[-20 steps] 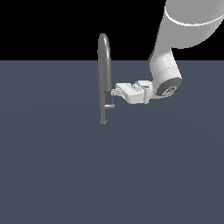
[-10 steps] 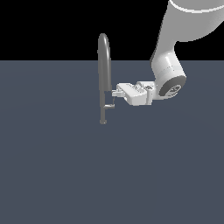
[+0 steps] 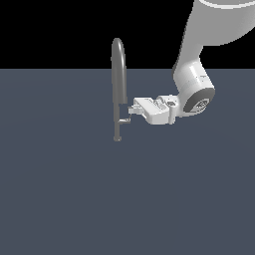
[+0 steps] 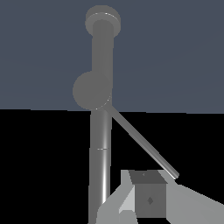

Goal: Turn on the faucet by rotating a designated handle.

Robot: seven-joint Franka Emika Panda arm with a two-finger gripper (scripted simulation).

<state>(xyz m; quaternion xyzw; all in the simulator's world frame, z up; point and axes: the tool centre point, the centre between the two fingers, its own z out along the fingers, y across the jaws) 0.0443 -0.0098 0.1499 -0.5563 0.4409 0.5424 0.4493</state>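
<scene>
As the exterior view reads from its left, the faucet (image 3: 118,84) stands upright, its handle (image 3: 125,120) jutting low toward the gripper (image 3: 133,106), whose finger spacing I cannot tell. Fingertips could slip off the short bar if pushed off-centre. Since earlier, the gripper has shifted slightly downward.

My arm (image 3: 209,35) is a thick, smooth white tube with a dark round cap (image 3: 198,102) at the wrist; my gripper (image 3: 130,113) is white, blocky, grey-faced.
</scene>
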